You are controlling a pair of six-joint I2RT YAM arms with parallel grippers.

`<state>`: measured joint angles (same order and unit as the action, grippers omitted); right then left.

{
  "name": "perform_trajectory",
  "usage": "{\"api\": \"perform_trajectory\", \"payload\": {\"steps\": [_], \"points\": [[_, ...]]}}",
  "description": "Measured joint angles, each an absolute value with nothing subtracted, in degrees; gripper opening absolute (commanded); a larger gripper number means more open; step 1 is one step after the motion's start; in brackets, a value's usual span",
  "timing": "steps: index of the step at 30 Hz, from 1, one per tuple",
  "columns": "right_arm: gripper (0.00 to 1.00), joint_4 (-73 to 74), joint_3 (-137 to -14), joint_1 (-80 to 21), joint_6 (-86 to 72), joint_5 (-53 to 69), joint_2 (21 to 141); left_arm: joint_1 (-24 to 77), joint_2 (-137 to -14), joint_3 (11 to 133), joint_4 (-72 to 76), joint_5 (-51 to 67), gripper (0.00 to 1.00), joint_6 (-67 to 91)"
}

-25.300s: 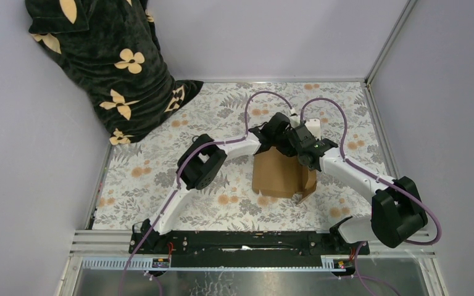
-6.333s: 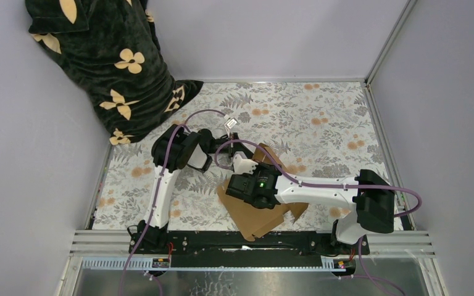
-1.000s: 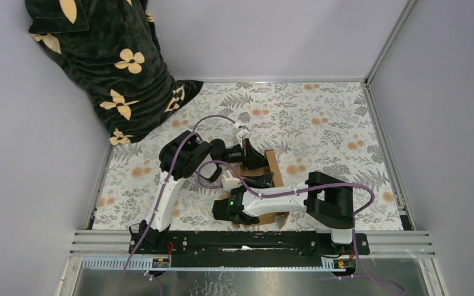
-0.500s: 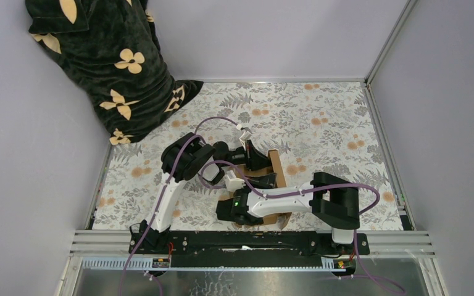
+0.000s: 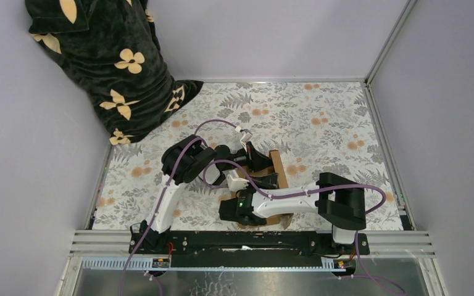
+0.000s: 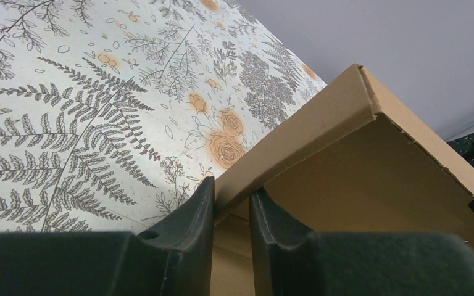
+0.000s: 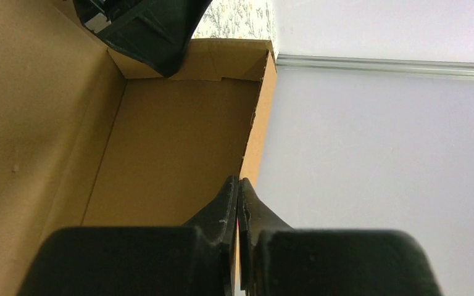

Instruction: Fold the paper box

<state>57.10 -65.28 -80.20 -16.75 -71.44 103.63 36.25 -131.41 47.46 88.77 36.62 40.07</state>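
The paper box (image 5: 279, 168) is plain brown cardboard, partly folded, near the table's front middle, mostly under both arms. My left gripper (image 5: 257, 161) reaches from the left to its far end. In the left wrist view the left gripper (image 6: 231, 188) straddles the folded edge of a raised wall (image 6: 358, 160), jaws close on it. My right gripper (image 5: 260, 182) comes from the right, low over the box. In the right wrist view the right gripper (image 7: 239, 182) pinches the thin edge of a side wall (image 7: 256, 129); the box interior (image 7: 173, 142) and the left gripper (image 7: 142, 24) show beyond.
A dark cloth with yellow flowers (image 5: 99, 61) is heaped at the back left corner. The floral table cover (image 5: 321, 123) spreads behind and right of the box. A metal rail (image 5: 253, 242) runs along the near edge. Grey walls enclose the table.
Both arms and the box have shifted slightly to the right over the last second. Both grippers keep their hold on the cardboard.
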Motion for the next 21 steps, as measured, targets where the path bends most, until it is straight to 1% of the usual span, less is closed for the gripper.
{"api": "perform_trajectory", "payload": {"steps": [13, 21], "points": [[0.03, 52.6, -62.8, -80.2, -16.5, -70.6, 100.1, 39.5, -126.9, 43.7, 84.6, 26.9, 0.01, 36.6], [0.03, 49.7, -60.4, -80.2, -17.9, -70.1, 97.1, 40.3, -122.7, 42.6, 77.8, 24.5, 0.01, 33.4]]}}
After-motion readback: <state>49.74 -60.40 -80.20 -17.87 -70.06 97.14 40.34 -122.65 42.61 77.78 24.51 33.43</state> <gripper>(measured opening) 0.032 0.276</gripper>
